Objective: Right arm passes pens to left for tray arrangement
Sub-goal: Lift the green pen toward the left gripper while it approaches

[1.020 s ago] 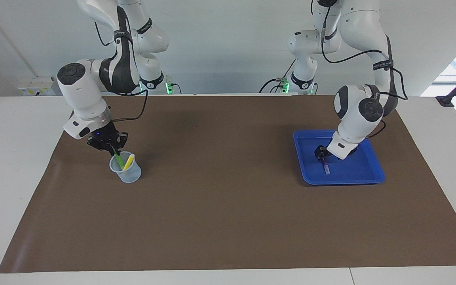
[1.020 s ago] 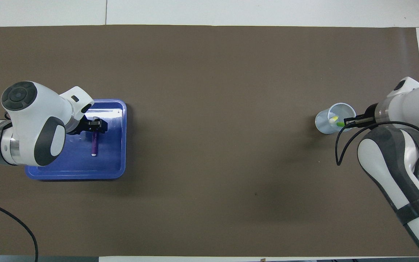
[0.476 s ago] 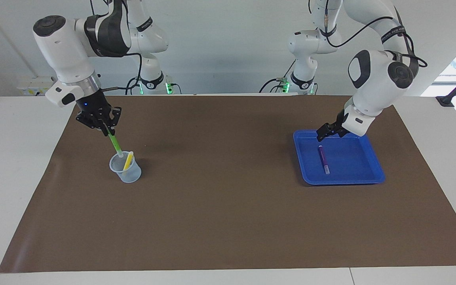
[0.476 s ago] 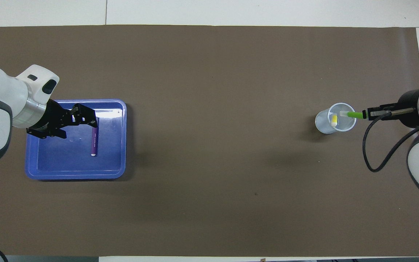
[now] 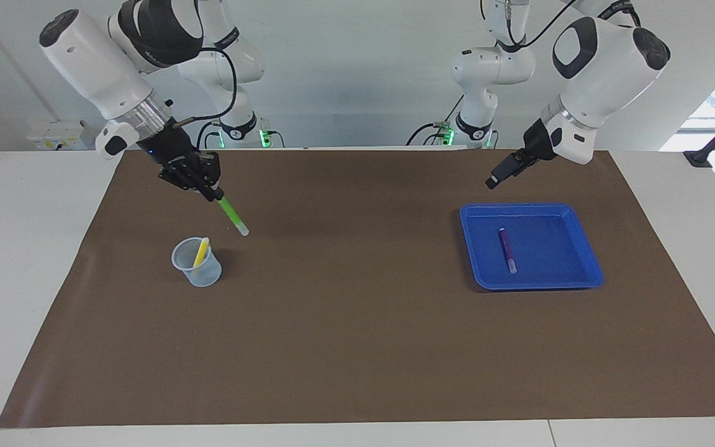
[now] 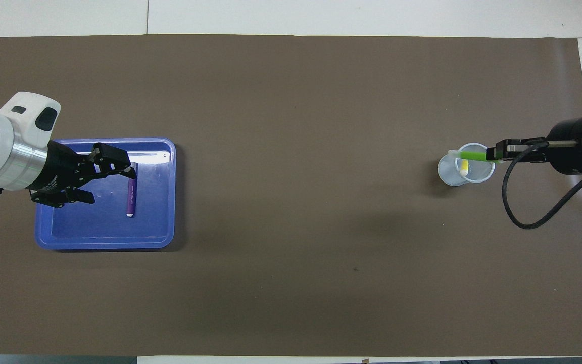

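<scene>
My right gripper (image 5: pixel 211 191) is shut on the top of the green pen (image 5: pixel 232 216) and holds it tilted in the air, just above the cup and clear of it. In the overhead view the right gripper (image 6: pixel 499 151) and green pen (image 6: pixel 472 154) lie over the cup's rim. The yellow pen (image 5: pixel 200 251) stands in the cup. The purple pen (image 5: pixel 507 249) lies flat in the blue tray (image 5: pixel 531 207). My left gripper (image 5: pixel 494 180) is open and empty, raised over the tray's edge nearest the robots; the overhead view shows it (image 6: pixel 113 186) over the tray (image 6: pixel 104 244), beside the purple pen (image 6: pixel 131 194).
A small pale translucent cup (image 5: pixel 197 264) stands on the brown mat (image 5: pixel 357 323) toward the right arm's end; it also shows in the overhead view (image 6: pixel 452 172). The tray sits toward the left arm's end.
My right gripper has lifted the green pen fully out of the cup and swung it toward the table's middle. My left gripper has let go of the purple pen and risen from the tray.
</scene>
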Tool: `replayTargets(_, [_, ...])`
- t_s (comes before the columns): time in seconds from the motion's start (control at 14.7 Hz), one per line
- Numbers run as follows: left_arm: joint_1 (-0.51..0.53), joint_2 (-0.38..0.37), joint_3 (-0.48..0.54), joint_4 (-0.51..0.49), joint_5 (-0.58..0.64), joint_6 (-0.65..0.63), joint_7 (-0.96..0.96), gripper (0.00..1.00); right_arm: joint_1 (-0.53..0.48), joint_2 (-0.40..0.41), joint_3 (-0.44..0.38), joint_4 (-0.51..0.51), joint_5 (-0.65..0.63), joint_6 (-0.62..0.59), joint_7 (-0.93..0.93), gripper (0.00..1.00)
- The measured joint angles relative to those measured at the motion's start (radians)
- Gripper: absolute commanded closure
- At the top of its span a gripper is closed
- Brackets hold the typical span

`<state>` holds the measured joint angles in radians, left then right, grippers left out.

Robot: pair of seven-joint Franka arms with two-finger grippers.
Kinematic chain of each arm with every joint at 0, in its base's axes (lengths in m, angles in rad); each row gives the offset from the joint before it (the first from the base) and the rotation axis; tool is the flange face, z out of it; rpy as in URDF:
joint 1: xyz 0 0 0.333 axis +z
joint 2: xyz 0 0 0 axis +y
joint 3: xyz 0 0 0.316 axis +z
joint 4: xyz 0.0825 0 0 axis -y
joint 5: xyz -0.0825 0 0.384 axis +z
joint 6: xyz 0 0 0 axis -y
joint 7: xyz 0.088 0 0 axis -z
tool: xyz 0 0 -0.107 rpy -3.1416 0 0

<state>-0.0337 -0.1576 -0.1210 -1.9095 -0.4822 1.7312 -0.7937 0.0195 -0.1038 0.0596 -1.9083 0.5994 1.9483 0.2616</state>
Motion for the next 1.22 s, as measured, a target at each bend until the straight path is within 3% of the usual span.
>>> replayTargets(0.48, [-0.001,-0.038,0.000,-0.001,-0.240,0.075,-0.403,0.00,0.005,0.011,0.197,0.015,0.251,0.219,0.409,1.00])
replayTargets(0.88, [-0.076,-0.130,-0.007,-0.028,-0.268,0.197,-0.710,0.00,0.013,0.057,0.307,0.106,0.259,0.230,0.697,1.00])
replayTargets(1.22, [-0.172,-0.138,-0.018,-0.057,-0.274,0.285,-0.943,0.00,0.027,0.064,0.381,0.114,0.260,0.230,0.813,1.00])
